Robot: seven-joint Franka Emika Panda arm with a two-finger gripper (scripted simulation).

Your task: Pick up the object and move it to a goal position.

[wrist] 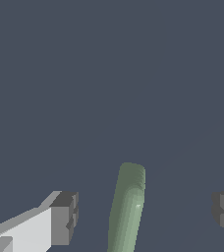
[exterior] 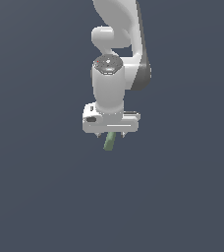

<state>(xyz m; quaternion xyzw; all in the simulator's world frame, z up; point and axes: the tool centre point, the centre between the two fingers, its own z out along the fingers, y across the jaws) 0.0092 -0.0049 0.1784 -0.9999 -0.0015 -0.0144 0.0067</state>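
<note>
The white arm point(exterior: 118, 59) hangs vertical, wrist pointing straight down. The gripper point(exterior: 111, 134) faces downward with its jaws spread wide. In the wrist view both dark fingertips point(wrist: 67, 216) stand well apart, touching nothing.

Plain dark blue-grey ground point(exterior: 35, 197) (uniform, unmarked) fills both views.

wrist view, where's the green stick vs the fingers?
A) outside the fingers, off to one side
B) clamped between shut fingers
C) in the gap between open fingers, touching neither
C: the green stick sits in the gap, clear of both fingers, which stand wide apart.
</note>
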